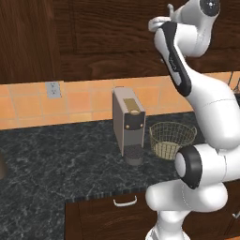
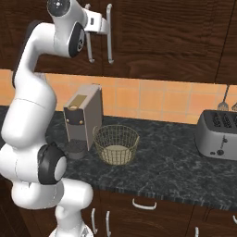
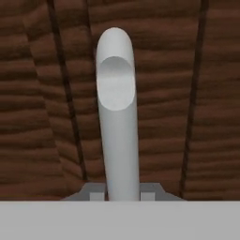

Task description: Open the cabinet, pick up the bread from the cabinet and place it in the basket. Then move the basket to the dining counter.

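Observation:
The dark wood cabinet (image 2: 162,37) has its doors closed, so the bread is hidden. My gripper (image 2: 105,25) is raised to the cabinet's two bar handles and is on the left one. In the hand view the pale handle (image 3: 119,131) runs up between my fingertips (image 3: 96,193), which press against both of its sides; the gripper (image 3: 121,193) is shut on it. The left base view puts the gripper (image 1: 161,22) high against the cabinet front. The wire basket (image 1: 172,138) (image 2: 116,143) sits empty on the black granite counter, right of the coffee machine. The dining counter is out of view.
A coffee machine (image 1: 129,124) (image 2: 82,118) stands beside the basket. A silver toaster (image 2: 218,135) sits at the counter's right end. The black granite counter (image 1: 56,159) has bare room to the left. Below it are drawers with short handles (image 1: 125,202).

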Tool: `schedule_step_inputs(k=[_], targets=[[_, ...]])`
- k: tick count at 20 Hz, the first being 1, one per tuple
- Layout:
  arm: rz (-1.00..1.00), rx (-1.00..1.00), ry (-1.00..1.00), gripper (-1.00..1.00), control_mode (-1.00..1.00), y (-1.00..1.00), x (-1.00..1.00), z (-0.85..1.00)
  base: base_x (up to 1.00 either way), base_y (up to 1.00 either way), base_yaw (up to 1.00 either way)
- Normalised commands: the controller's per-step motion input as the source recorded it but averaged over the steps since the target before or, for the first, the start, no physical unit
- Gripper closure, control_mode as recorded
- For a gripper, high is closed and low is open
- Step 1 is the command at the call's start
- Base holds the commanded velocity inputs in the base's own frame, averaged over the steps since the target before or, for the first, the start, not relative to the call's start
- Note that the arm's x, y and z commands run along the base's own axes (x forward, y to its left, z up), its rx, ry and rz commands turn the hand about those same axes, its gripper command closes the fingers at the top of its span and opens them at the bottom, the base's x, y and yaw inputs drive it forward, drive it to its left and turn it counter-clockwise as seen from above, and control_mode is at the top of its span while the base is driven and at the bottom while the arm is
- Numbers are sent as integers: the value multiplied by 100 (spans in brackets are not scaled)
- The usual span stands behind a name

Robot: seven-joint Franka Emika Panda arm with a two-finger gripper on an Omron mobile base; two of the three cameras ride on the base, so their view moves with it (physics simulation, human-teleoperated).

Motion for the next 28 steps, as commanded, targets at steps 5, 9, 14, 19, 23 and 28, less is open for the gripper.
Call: schedule_step_inputs(k=[5, 9, 14, 19, 23, 28], targets=[[-13, 0, 0, 100, -100, 29, -70, 0, 0, 0, 0], [-17, -2, 0, 100, -100, 58, -100, 5, 0, 0, 0], [-13, -9, 0, 100, -100, 56, -100, 28, 0, 0, 0], [-20, -11, 1, 100, -100, 73, -100, 36, 0, 0, 0], [-22, -14, 1, 100, -100, 83, -100, 14, 0, 0, 0], [-27, -15, 3, 100, -100, 75, -71, 5, 0, 0, 0]])
